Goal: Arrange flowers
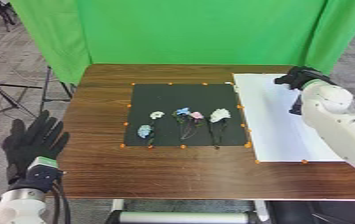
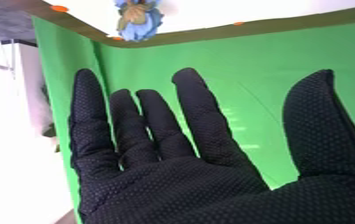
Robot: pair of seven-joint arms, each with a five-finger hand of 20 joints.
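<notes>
Green curtain [image 1: 191, 35] behind, brown table [image 1: 156, 175] below!
Flowers [image 1: 220, 115] on the black mat [image 1: 165, 92], blue flower [image 2: 140, 25] against the white sheet [image 1: 276, 135]; right hand [image 1: 303, 76] open above it, left hand [image 1: 33, 142] open beside the table.

We could totally slide across the wooden table [image 1: 182, 175] at 6 o'clock, but the flowers [image 1: 219, 115] clog the black mat [image 1: 156, 93] mid-table and the right hand [image 1: 304, 76] kinda blocks 2 o'clock.

Bright, fairly even light covers the tabletop [image 1: 191, 172] in the head view, while the right wrist view has a glaring, washed-out white patch [image 2: 18, 135] and pale streaks on the green curtain [image 2: 253, 75].
</notes>
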